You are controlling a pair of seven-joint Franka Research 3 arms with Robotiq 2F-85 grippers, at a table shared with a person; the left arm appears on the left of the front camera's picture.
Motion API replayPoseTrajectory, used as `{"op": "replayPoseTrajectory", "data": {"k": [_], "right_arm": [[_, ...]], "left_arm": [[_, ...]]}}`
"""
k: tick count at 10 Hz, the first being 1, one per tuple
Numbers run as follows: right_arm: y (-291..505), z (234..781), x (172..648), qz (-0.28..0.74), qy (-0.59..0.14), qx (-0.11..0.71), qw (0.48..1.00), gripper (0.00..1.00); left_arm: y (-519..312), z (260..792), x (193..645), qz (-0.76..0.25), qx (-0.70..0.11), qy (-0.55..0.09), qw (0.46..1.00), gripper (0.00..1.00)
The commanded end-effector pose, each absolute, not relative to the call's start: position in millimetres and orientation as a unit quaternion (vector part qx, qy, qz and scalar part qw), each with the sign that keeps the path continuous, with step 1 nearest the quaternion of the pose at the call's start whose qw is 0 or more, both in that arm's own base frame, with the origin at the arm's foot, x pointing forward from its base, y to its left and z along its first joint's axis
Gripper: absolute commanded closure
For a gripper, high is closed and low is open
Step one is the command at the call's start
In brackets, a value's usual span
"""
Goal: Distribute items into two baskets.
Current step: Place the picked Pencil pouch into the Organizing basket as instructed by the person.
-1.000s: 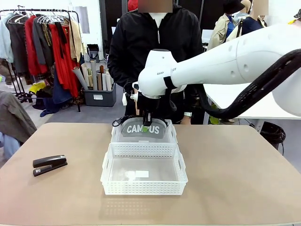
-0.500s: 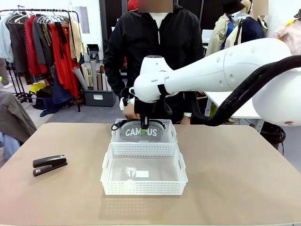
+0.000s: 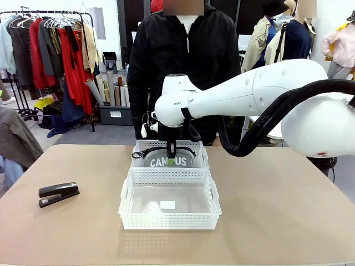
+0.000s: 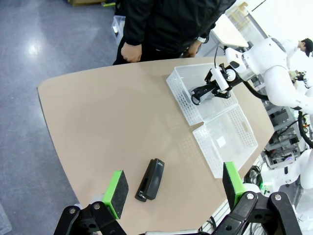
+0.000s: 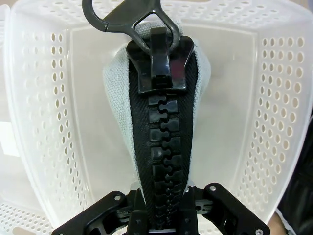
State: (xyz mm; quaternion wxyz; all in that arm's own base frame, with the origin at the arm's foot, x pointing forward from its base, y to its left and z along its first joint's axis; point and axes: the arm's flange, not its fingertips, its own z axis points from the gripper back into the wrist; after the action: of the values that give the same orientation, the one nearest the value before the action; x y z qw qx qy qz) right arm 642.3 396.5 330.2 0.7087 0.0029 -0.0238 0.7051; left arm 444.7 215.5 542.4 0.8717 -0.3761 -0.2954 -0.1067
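My right gripper [image 3: 172, 154] is shut on the top of the grey "CAMPUS" pouch [image 3: 171, 161], which hangs upright inside the far basket [image 3: 202, 154]. From the right wrist, the pouch's black zipper [image 5: 162, 132] runs up from my gripper [image 5: 164, 218], with the basket's perforated walls [image 5: 39, 107] all around. The near basket [image 3: 169, 220] holds just a small white label. The black stapler [image 3: 58, 194] lies on the table at the left. My left gripper [image 4: 174, 188] hovers open high off to the side, tilted toward the stapler [image 4: 150, 178], green pads [image 4: 116, 187] wide apart.
A person in a black jacket [image 3: 183, 61] stands at the far edge right behind the baskets, hands [image 4: 130, 51] near the table edge. The table [image 3: 277, 210] is bare to the right of the baskets. A clothes rack [image 3: 55, 55] stands far back left.
My right arm has come down and shifted slightly left, lowering the pouch from above the far basket's rim into it. The stapler and near basket stayed put.
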Motion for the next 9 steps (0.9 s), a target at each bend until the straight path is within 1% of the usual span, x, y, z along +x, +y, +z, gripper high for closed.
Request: {"op": "replayPoseTrajectory", "data": {"k": [1,5,6,9], "right_arm": [[404.3,334.5,655.9,0.695,-0.011,-0.011,0.719,1.00],[400.4,328.7,660.0,0.694,-0.012,-0.001,0.719,1.00],[398.5,328.1,661.2,0.694,-0.010,0.011,0.720,0.92],[394.5,330.9,660.8,0.695,-0.014,0.016,0.719,0.32]], "left_arm": [[215.5,543.8,442.9,-0.107,-0.377,-0.297,0.871,0.00],[215.5,543.8,442.9,-0.107,-0.377,-0.297,0.871,0.00],[215.5,543.8,442.9,-0.107,-0.377,-0.297,0.871,0.00],[215.5,543.8,442.9,-0.107,-0.377,-0.297,0.871,0.00]]}}
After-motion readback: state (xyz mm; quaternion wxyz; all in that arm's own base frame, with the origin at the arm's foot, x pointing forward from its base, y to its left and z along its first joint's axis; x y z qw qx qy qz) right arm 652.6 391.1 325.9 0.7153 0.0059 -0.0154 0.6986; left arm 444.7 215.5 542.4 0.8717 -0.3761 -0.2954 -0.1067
